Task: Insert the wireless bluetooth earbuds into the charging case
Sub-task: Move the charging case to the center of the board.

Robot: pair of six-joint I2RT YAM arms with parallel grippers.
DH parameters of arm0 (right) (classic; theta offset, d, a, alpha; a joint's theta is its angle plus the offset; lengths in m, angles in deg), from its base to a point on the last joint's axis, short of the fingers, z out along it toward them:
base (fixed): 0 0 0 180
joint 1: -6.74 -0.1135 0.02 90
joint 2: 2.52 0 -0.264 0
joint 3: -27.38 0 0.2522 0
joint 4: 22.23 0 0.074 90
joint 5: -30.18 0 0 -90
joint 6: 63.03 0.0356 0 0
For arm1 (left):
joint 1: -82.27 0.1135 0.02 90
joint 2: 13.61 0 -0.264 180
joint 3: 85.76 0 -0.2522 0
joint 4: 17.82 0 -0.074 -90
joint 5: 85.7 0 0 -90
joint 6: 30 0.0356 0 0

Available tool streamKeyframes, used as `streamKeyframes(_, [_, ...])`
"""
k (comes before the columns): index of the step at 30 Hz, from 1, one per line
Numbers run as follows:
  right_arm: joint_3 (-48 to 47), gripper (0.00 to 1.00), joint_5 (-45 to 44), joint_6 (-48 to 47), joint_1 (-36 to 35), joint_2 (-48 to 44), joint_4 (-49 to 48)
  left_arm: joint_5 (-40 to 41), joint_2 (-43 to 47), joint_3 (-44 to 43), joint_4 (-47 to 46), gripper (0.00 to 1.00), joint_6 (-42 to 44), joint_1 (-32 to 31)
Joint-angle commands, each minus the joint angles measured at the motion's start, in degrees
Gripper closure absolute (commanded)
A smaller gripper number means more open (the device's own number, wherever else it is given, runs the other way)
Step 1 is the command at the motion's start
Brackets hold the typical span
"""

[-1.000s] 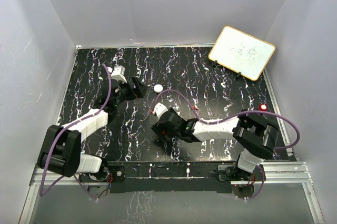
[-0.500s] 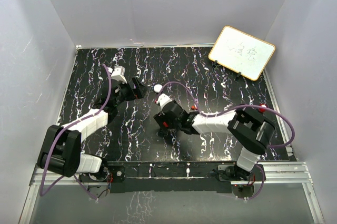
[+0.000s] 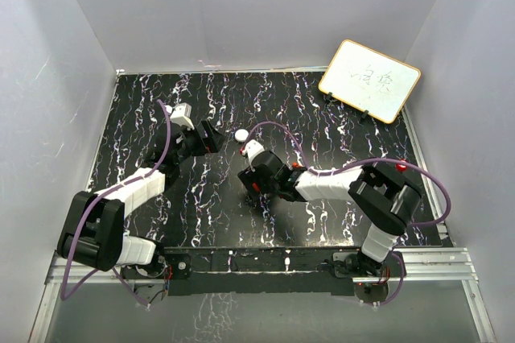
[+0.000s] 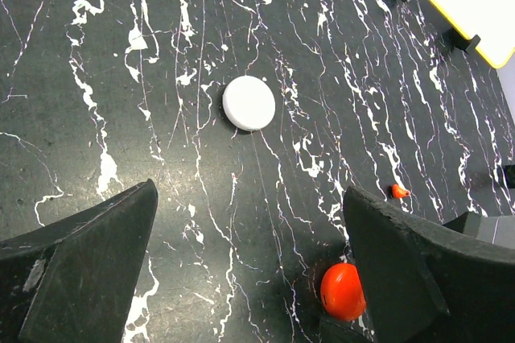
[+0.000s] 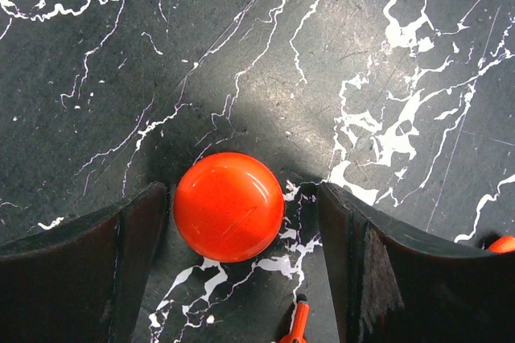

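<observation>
One closed red case [image 5: 228,206] sits between right fingers [image 5: 80,278].

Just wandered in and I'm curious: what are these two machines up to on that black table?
Two robot arms are tidying away wireless earbuds on a black marbled table. The right claw sits open around a round red puck, one finger close against it, not yet squeezing. The left claw hangs wide open and empty, facing a white puck. A tiny red earbud lies loose on the table nearby.
</observation>
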State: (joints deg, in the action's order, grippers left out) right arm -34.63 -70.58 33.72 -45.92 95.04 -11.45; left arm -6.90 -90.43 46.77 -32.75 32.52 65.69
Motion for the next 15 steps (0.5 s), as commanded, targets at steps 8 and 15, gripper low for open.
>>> streamKeyframes(8, [-0.4,0.27,-4.0,1.3,0.7,-5.3,1.4,-1.1,1.2,1.1,-1.8,0.01,-0.4,0.0])
streamKeyframes(15, [-0.3,0.27,-3.8,0.7,1.9,-7.0,2.8,-0.9,1.7,1.6,-1.8,0.01,-0.6,0.0])
